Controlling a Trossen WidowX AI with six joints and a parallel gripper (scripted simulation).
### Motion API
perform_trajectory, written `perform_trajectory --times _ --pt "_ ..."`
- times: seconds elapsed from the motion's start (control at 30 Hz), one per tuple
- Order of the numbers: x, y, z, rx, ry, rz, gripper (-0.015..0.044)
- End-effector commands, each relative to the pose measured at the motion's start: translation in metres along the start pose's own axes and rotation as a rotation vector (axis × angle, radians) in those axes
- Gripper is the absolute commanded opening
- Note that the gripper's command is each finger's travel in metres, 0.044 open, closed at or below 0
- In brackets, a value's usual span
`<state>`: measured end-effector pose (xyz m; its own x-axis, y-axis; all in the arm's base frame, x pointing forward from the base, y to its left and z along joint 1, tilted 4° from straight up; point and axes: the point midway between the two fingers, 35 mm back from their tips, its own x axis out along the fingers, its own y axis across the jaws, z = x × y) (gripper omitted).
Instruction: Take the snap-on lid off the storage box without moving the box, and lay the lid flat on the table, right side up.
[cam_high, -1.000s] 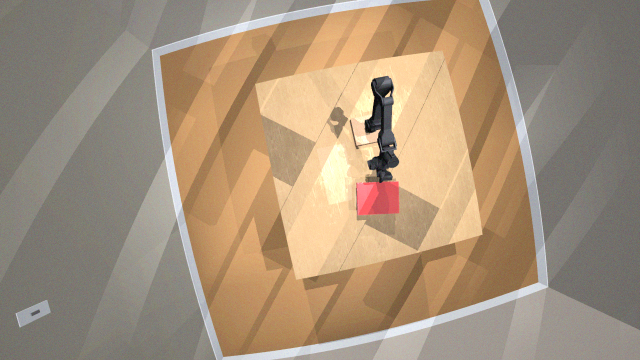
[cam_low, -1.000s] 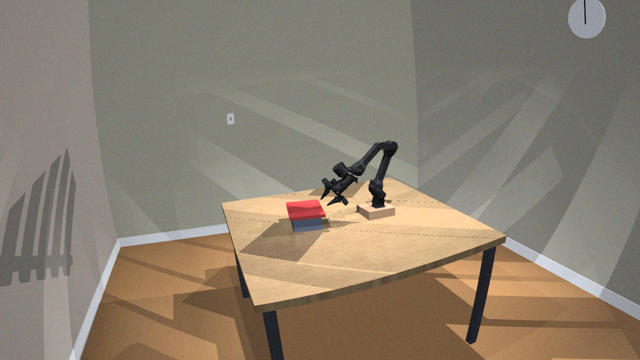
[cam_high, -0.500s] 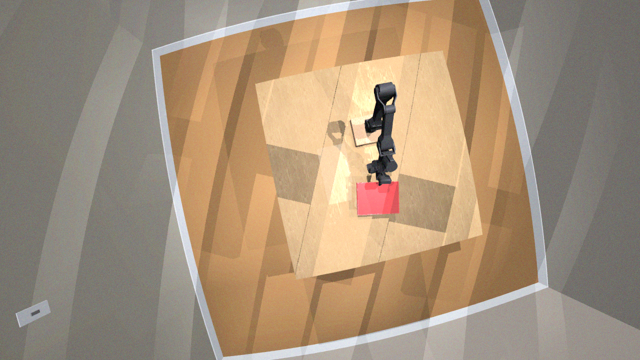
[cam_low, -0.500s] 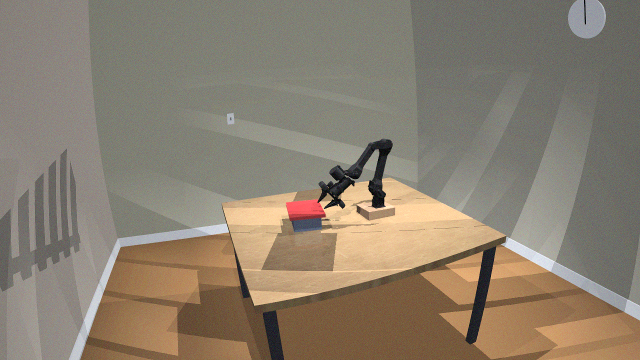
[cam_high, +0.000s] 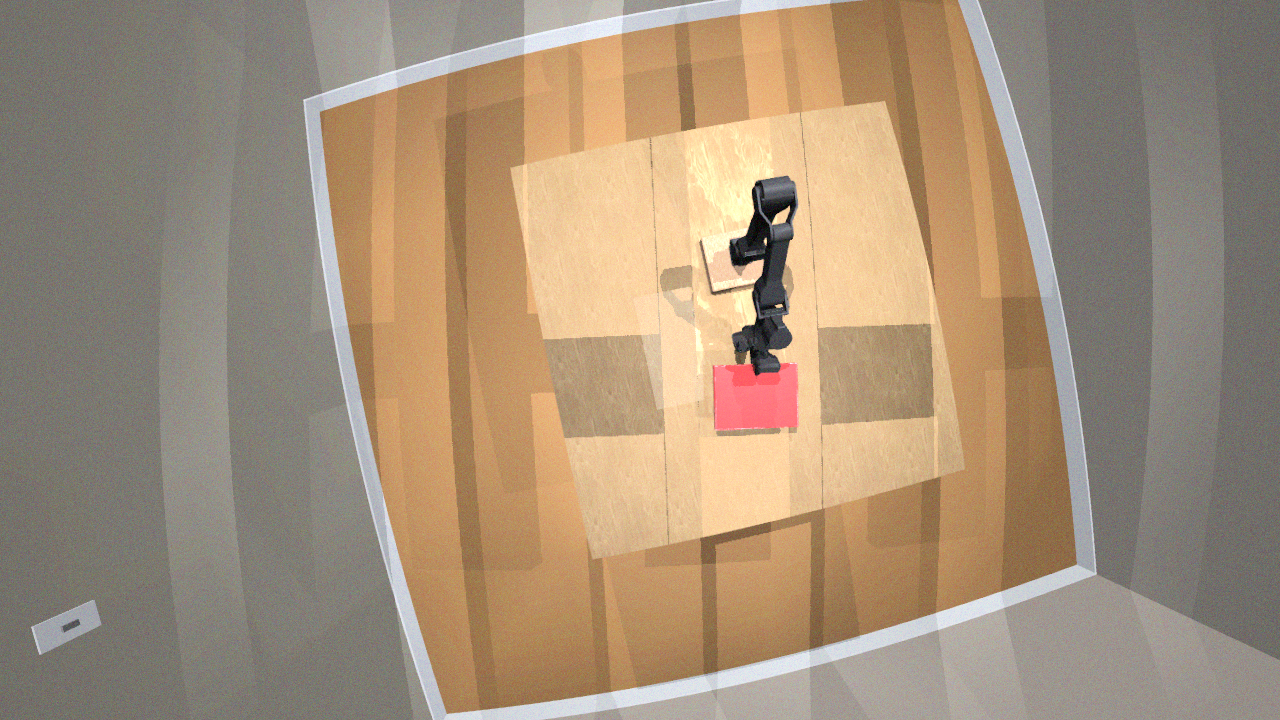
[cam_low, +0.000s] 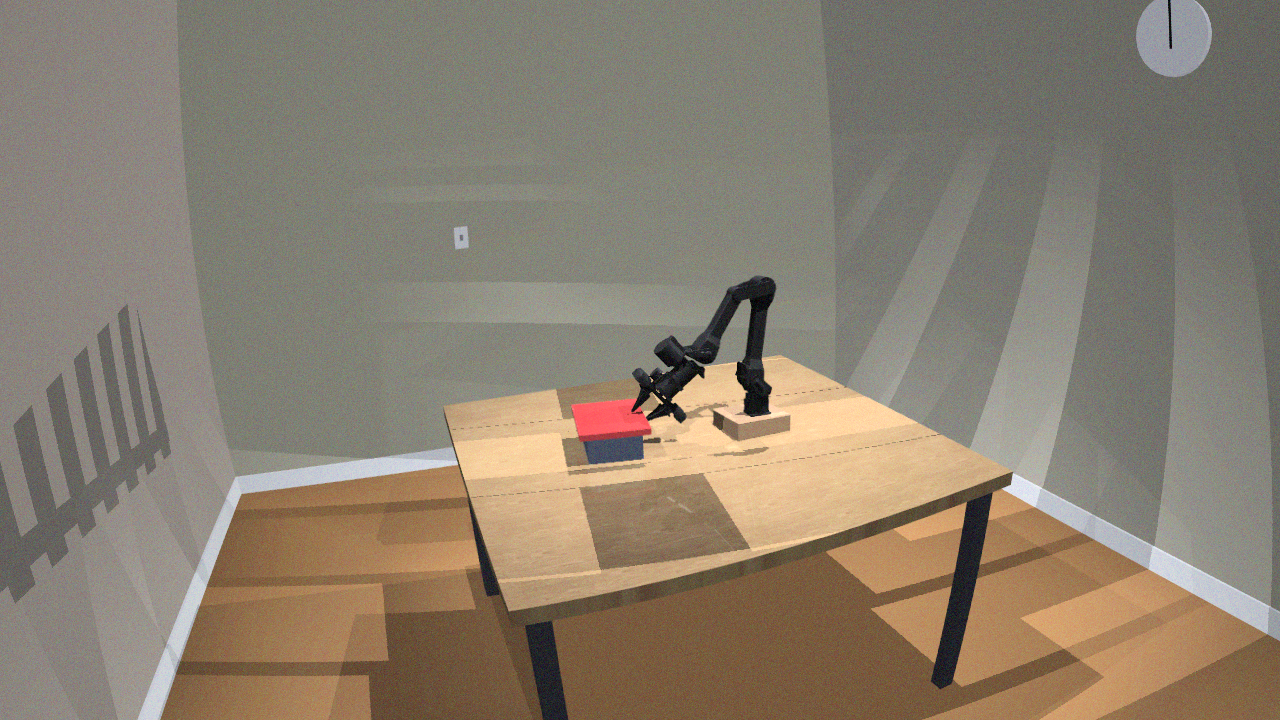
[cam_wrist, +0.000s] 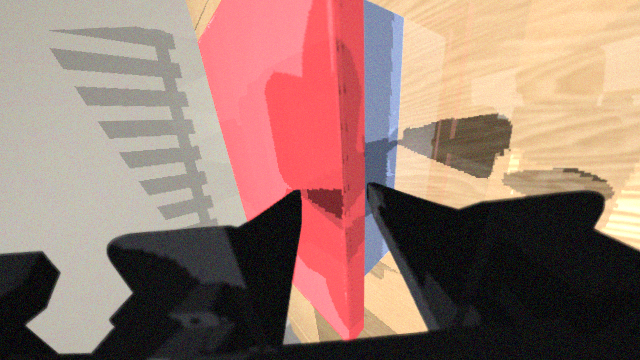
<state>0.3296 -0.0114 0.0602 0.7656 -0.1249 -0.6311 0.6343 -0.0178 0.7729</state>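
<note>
On the table (cam_high: 590, 268) (cam_low: 859, 501), we find the arm standing on a wooden base block (cam_high: 718, 277) (cam_low: 760, 428), well apart from the storage box (cam_low: 614, 447) (cam_wrist: 379, 115). We note no separate obstacle between them. The red lid (cam_high: 756, 402) (cam_low: 608, 419) (cam_wrist: 250, 65) sits on the blue box, so its contents are hidden from us. Our pincer (cam_high: 766, 368) (cam_low: 640, 415) (cam_wrist: 334, 193) stands partly open, fingertips either side of the lid's edge; we cannot tell whether they touch it.

Round clock (cam_low: 1173, 37) high on wall; pale baseboard (cam_high: 1029, 152) (cam_low: 1163, 562) below.
</note>
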Motion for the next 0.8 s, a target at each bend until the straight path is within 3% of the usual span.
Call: perform_trajectory --times 0.0,0.27,0.4,0.77 --pt "0.0011 0.0005 -0.0008 -0.003 0.005 0.002 0.0163" --pt "0.0011 0.0005 -0.0008 -0.003 0.005 0.002 0.0109" --pt "0.0011 0.0005 -0.0008 -0.003 0.005 0.002 0.0004" --pt "-0.0003 0.0009 0.0000 -0.001 0.000 -0.001 0.0000"
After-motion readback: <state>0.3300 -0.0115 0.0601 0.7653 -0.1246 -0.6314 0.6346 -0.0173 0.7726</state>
